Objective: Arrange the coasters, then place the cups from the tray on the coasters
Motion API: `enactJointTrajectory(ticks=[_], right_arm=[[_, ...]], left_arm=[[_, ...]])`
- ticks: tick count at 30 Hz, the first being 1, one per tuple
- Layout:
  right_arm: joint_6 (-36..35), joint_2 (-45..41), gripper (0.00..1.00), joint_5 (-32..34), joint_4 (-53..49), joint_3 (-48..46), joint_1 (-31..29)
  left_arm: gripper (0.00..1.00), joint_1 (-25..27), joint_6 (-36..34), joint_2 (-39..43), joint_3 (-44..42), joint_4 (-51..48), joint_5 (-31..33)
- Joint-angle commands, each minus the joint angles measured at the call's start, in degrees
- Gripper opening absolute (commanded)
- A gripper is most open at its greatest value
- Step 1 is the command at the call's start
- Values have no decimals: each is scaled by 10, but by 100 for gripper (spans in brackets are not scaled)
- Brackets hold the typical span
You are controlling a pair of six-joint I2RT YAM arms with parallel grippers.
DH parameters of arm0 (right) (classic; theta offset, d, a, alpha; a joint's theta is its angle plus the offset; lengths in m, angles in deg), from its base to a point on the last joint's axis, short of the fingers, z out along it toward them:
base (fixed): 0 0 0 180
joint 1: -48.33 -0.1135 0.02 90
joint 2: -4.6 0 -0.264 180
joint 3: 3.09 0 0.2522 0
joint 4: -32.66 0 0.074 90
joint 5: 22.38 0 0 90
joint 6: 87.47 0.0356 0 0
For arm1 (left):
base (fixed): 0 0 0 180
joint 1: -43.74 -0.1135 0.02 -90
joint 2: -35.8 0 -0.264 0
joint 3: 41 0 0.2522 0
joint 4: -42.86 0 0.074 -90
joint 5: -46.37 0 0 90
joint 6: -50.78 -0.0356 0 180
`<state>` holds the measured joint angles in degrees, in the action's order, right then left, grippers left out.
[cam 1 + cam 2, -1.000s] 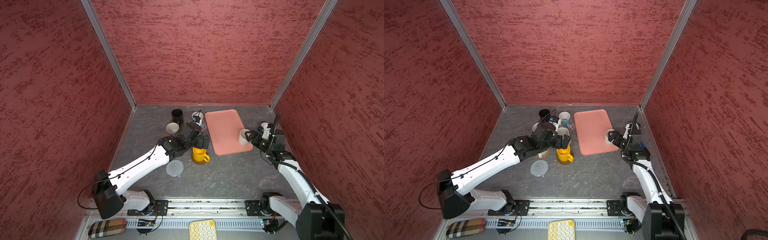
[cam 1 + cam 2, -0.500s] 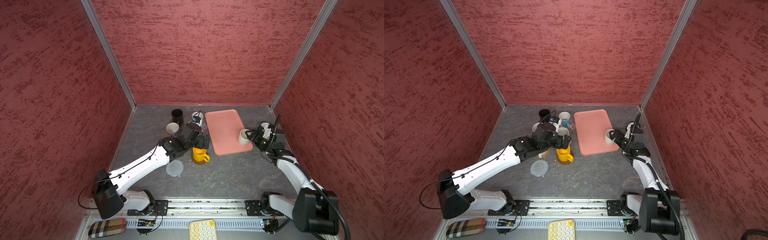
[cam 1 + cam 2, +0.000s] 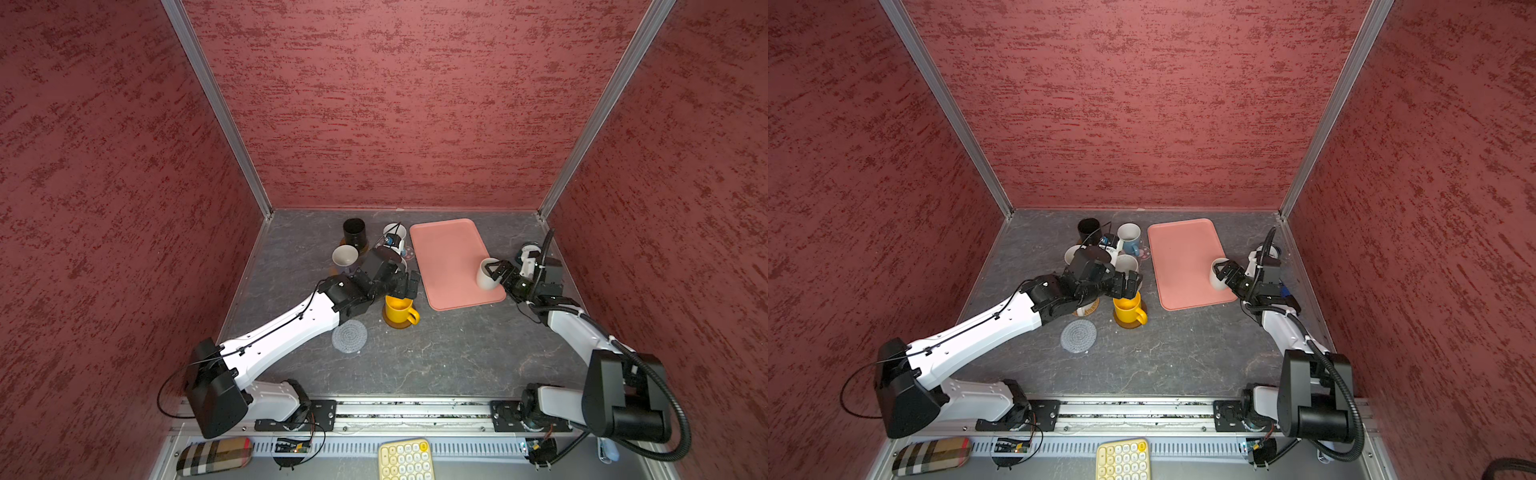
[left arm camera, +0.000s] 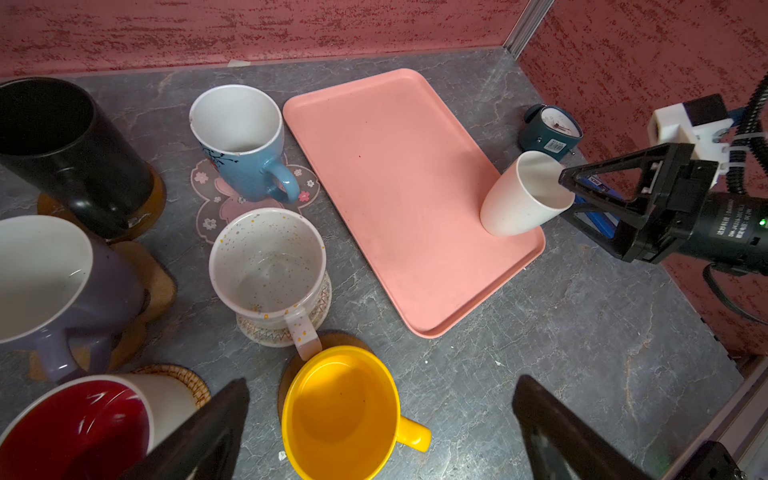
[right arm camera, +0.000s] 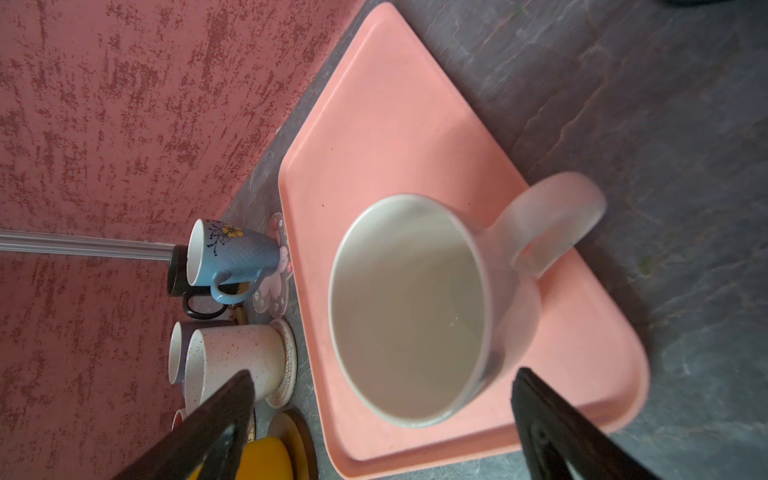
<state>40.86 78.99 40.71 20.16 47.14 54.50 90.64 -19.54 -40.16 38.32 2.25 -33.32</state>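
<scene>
One cream cup (image 3: 484, 276) (image 5: 415, 307) stands on the pink tray (image 3: 449, 257) (image 4: 395, 187) at its near right corner. My right gripper (image 3: 496, 272) (image 5: 382, 374) is open right at that cup's rim, with the cup between its spread fingers and not clasped. The left gripper (image 3: 405, 286) (image 4: 381, 381) hangs open just above the yellow cup (image 3: 397, 309) (image 4: 338, 415), which sits on a brown round coaster (image 4: 291, 370). Left of the tray, the black (image 4: 62, 149), light blue (image 4: 245, 145), speckled (image 4: 268, 262), lavender (image 4: 50, 282) and red-inside (image 4: 83, 424) cups each stand on a coaster. A grey woven coaster (image 3: 349, 336) lies bare.
A teal clock (image 4: 550, 133) stands by the right wall behind my right gripper. The cups crowd close together left of the tray. A pale yellow keypad (image 3: 405, 459) and a plaid case (image 3: 214, 455) lie beyond the front rail.
My right arm has dropped lower and swung its gripper in toward the cream cup on the tray. The left arm has stayed where it was.
</scene>
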Motion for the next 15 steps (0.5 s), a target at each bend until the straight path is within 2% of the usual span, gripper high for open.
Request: enactJointTrajectory(ticks=[1, 15], right_arm=[[9, 14, 97, -15, 37, 0, 2], [5, 47, 95, -40, 64, 5, 0]], left_arm=[[100, -3, 1, -9, -9, 13, -6], [100, -6, 1, -15, -6, 15, -9]])
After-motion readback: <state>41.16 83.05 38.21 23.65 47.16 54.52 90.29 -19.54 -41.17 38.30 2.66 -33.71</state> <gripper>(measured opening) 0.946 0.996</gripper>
